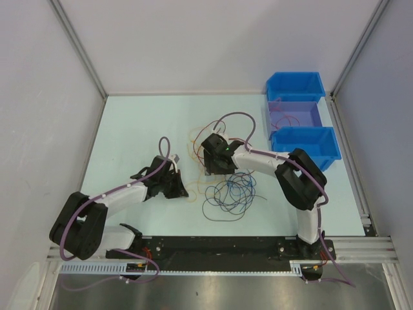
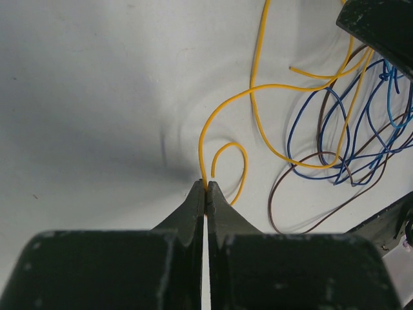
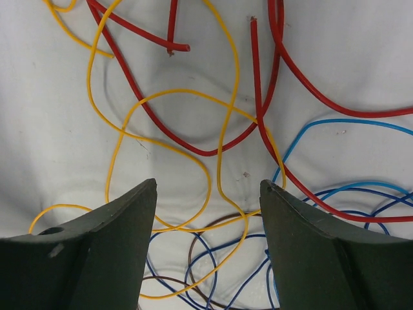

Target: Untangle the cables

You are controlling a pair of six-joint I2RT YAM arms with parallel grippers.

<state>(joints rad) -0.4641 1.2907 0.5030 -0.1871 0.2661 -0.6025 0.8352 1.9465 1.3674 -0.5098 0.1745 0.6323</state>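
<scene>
Surface: pale matte table (image 1: pixel 139 126), boxed in by grey panel walls (image 1: pixel 193 39) with aluminium corner posts. The blue bins (image 1: pixel 310 155) sit in a row at the far-right edge. The cables (image 1: pixel 229 190) lie tangled mid-table by the right arm, blue and brown loops toward the bases, red and orange further back. The left gripper (image 2: pixel 206 187) is clamped on the orange cable (image 2: pixel 251 90) close to a cut end. The right gripper (image 3: pixel 208 187) is spread wide, hovering over the red cable (image 3: pixel 208 154) and orange loops.
</scene>
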